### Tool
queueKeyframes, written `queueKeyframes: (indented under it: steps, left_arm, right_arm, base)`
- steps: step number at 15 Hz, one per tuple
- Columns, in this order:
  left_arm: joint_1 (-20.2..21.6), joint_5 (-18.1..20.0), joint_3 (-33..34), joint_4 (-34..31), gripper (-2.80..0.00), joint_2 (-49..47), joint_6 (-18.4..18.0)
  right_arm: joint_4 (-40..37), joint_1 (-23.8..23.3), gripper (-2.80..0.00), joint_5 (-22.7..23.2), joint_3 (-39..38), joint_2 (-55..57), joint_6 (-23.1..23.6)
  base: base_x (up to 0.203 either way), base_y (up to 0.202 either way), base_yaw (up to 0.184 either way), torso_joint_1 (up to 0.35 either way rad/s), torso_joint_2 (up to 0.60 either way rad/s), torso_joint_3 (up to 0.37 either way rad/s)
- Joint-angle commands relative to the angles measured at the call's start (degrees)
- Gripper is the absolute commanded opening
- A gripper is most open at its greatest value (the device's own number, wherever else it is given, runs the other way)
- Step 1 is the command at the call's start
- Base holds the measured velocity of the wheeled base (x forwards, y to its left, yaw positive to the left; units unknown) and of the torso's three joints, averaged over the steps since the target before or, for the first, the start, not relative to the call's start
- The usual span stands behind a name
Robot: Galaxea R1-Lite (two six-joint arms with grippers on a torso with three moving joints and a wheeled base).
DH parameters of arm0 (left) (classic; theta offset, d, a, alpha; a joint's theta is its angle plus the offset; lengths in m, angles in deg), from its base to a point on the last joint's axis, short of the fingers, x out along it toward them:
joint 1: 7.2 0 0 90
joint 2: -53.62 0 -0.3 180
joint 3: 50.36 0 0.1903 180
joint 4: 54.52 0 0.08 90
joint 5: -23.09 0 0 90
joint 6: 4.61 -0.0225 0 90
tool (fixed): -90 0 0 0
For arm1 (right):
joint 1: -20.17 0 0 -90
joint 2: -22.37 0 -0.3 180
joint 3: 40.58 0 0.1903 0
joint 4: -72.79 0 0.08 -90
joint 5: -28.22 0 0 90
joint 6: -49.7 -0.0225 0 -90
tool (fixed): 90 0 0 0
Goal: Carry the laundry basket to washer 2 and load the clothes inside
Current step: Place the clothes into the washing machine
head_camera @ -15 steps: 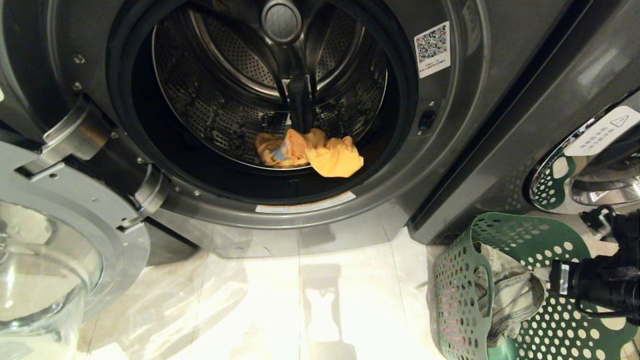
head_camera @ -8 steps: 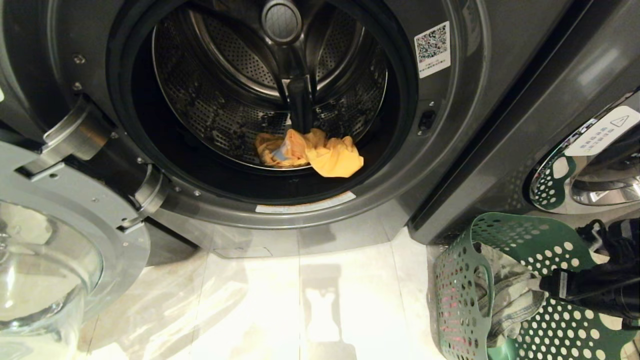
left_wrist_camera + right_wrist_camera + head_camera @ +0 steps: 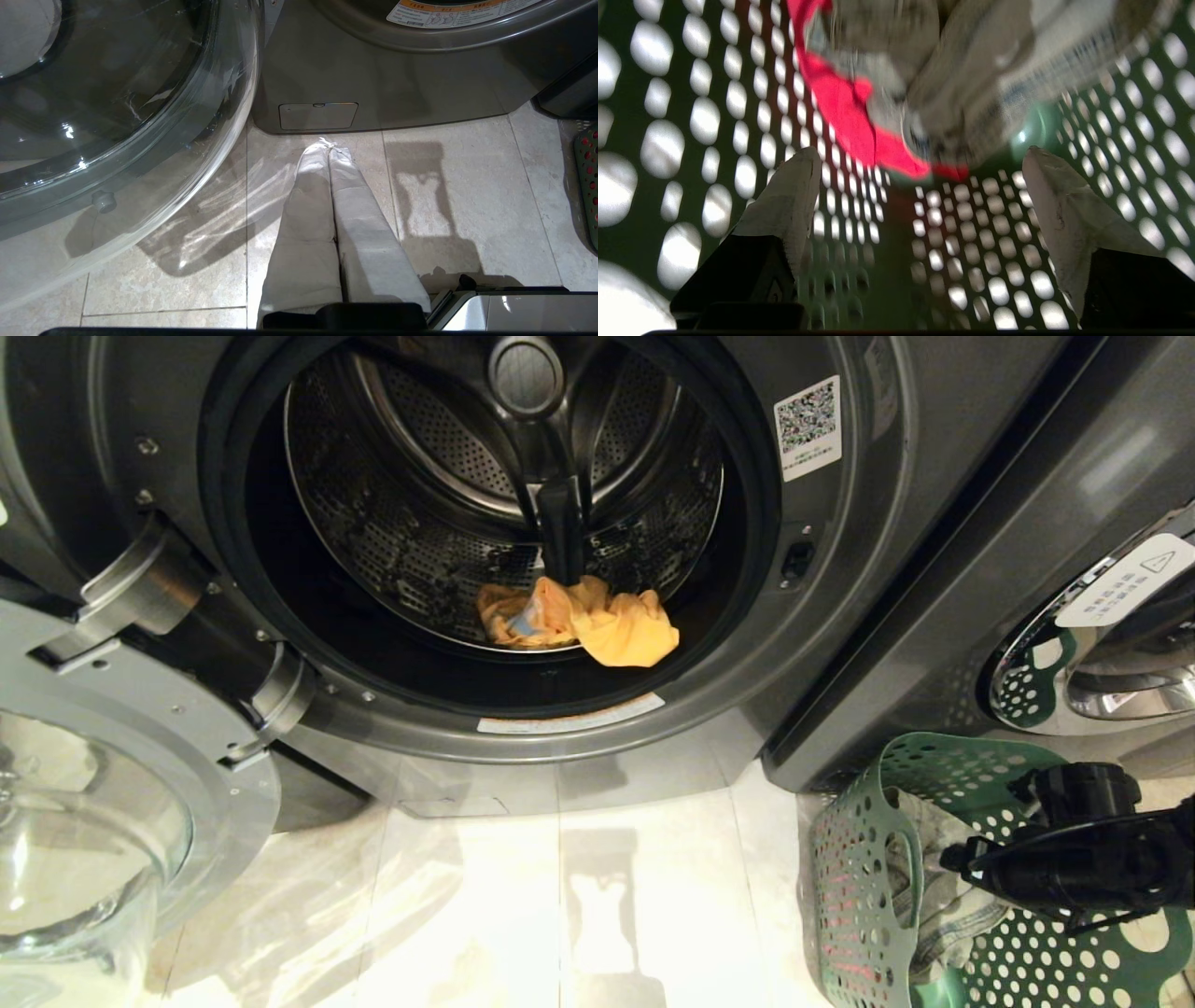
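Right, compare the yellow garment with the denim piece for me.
The yellow garment lies bunched in the washer drum; the denim piece is in the green basket on the floor. The yellow is bright and plain, the denim faded grey-green. The open right gripper points at the denim. Both are crumpled.

Beside my open washer (image 3: 840, 569), whose drum holds the crumpled yellow garment (image 3: 597, 621), stands the green perforated laundry basket (image 3: 859, 905) (on the floor tiles), with grey-green denim (image 3: 971, 84) atop a pink-red garment (image 3: 845, 102) inside.
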Motion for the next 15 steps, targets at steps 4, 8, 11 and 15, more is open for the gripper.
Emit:
queueKeyframes:
  steps: [4,8,11,15]
  left_arm:
    - [0.0,-0.1,0.4,0.0,-2.80,-0.1,0.0]
    - [0.0,-0.1,0.4,0.0,-2.80,-0.1,0.0]
    - [0.0,-0.1,0.4,0.0,-2.80,-0.1,0.0]
    - [0.0,-0.1,0.4,0.0,-2.80,-0.1,0.0]
  right_arm:
    - [5.0,2.6,0.00,-1.6,11.6,15.0,-11.7]
    - [5.3,4.1,0.00,-2.7,17.0,18.8,-18.6]
    - [5.2,4.9,0.00,-4.0,22.8,23.1,-21.4]
    - [4.8,7.2,0.00,-13.0,32.3,30.5,-21.8]
  base:
    - [0.000,0.000,0.000,0.000,0.00,0.000]
    - [0.000,0.000,0.000,0.000,0.00,0.000]
    - [0.000,0.000,0.000,0.000,0.00,0.000]
    - [0.000,0.000,0.000,0.000,0.00,0.000]
